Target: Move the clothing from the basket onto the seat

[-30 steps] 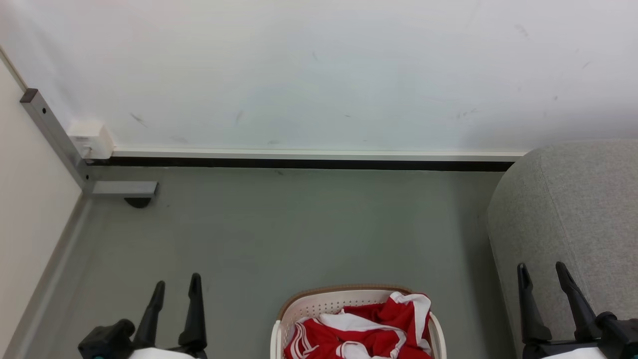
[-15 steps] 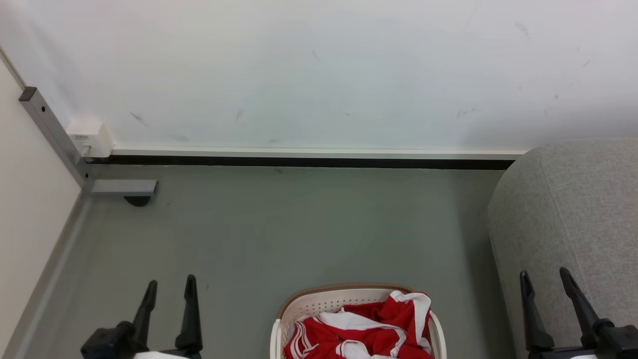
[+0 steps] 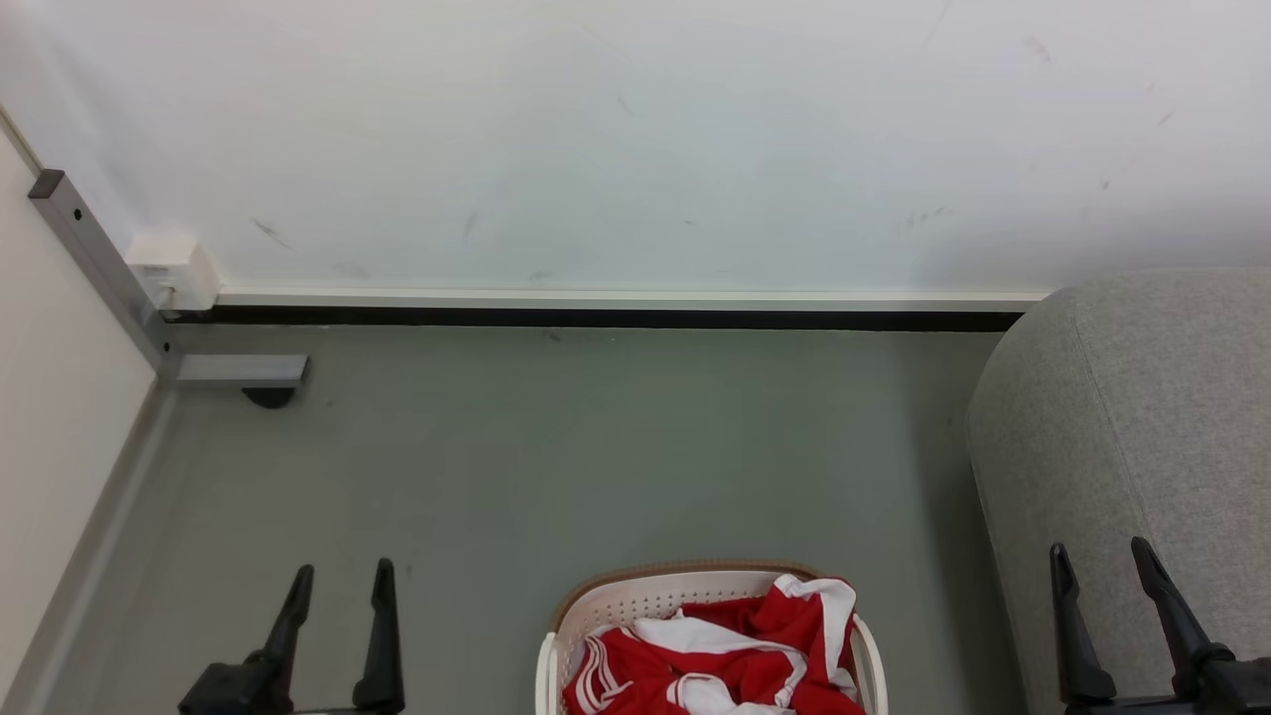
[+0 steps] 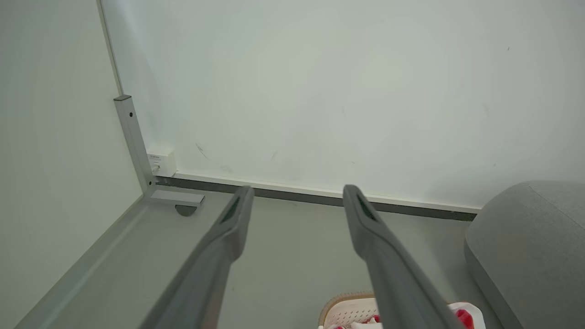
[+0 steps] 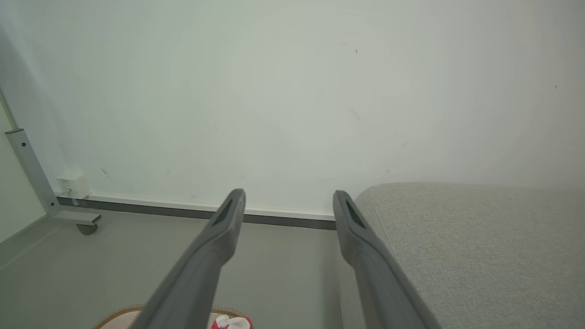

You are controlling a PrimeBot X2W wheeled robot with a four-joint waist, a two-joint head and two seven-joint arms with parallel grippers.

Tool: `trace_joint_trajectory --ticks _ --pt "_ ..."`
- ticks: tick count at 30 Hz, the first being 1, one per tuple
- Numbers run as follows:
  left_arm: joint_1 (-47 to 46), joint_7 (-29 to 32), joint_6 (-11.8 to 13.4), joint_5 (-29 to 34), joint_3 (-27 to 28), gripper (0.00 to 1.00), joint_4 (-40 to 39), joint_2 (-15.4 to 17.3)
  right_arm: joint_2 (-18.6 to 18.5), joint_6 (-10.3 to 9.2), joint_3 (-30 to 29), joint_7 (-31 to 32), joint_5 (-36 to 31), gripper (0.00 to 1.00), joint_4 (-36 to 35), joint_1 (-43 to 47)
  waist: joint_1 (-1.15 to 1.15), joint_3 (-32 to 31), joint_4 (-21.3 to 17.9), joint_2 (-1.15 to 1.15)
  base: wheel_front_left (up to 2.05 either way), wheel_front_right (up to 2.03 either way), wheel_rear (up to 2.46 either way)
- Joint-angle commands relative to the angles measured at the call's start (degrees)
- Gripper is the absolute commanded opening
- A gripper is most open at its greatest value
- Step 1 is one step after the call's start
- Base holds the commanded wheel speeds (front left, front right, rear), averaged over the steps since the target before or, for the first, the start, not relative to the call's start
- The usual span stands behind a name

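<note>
1. Clothing [image 3: 715, 660], red with white stripes, heaped inside basket [image 3: 616, 606] on floor [image 3: 596, 447] at bottom centre of head view; seat [image 3: 1142, 417] to the right, apart from basket. Left claw [image 3: 343, 568] low left, fingers spread, empty; right claw [image 3: 1098, 546] low right in front of seat, likewise spread and empty.
2. Left wrist view: fingers wide apart above floor, nothing between; basket rim and scrap of red fabric at bottom edge; seat at right.
3. Right wrist view: fingers parted, gripping nothing; seat at right; sliver of basket and clothing at bottom edge.

Even, bright, soft light; sharp focus; mild wide-angle wrist distortion.
</note>
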Motion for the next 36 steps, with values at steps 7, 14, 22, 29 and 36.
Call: trace_joint_trajectory --ticks 7,14,22,29,36 --pt "0.72 -0.39 0.12 0.94 0.11 1.0 0.26 0.45 0.11 -0.12 -0.56 -0.48 1.36 1.0 0.71 0.24 0.0 0.15 0.06 0.0 0.0 0.0 0.0" --pt "0.35 -0.39 0.17 0.14 0.16 1.0 0.39 0.44 0.12 -0.12 -0.48 -0.41 2.17 1.0 1.21 -0.2 0.0 0.34 0.1 0.0 0.0 0.0 0.0" --pt "0.16 -0.39 0.2 0.06 0.27 1.0 0.07 0.43 0.12 -0.12 -0.46 -0.4 2.22 1.0 1.43 -0.7 0.0 0.75 -0.47 0.0 0.0 0.0 0.0" --pt "-1.98 -0.39 -0.72 0.96 -0.62 1.0 -0.75 0.42 0.09 -0.12 -0.7 -0.39 2.23 1.0 0.31 -2.41 0.0 3.82 -2.63 0.0 0.0 0.0 0.0" --pt "-8.59 -0.38 -2.6 3.03 -4.2 1.0 -0.21 0.42 0.11 -0.12 -1.63 -0.38 2.67 1.0 -1.74 -5.85 0.0 11.97 -5.06 0.0 0.0 0.0 0.0"
